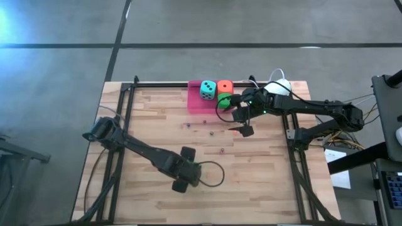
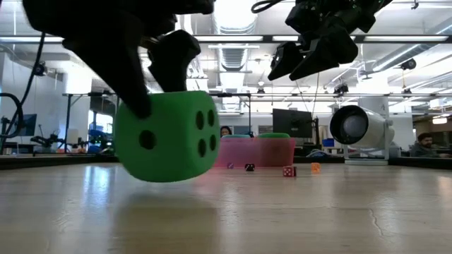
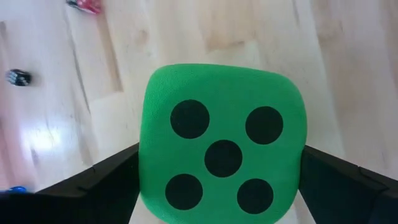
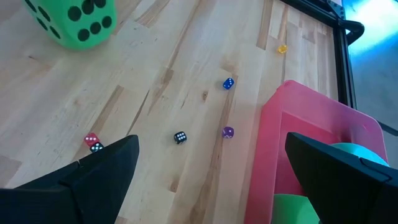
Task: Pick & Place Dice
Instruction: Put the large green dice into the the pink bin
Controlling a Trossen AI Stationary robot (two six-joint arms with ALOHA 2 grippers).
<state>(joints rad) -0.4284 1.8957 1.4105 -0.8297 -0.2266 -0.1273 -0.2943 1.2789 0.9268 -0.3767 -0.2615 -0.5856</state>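
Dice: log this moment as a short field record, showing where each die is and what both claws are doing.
tray: pink, at the table's far edge
in tray: teal die, orange die, green die
outside tray: second green die, near the table's front, five-pip face toward the left wrist camera
left claw: around the second green die; grip cannot be told
right claw: open, empty, above the wood beside the tray
small dice: scattered on the wood
dice left to place: one
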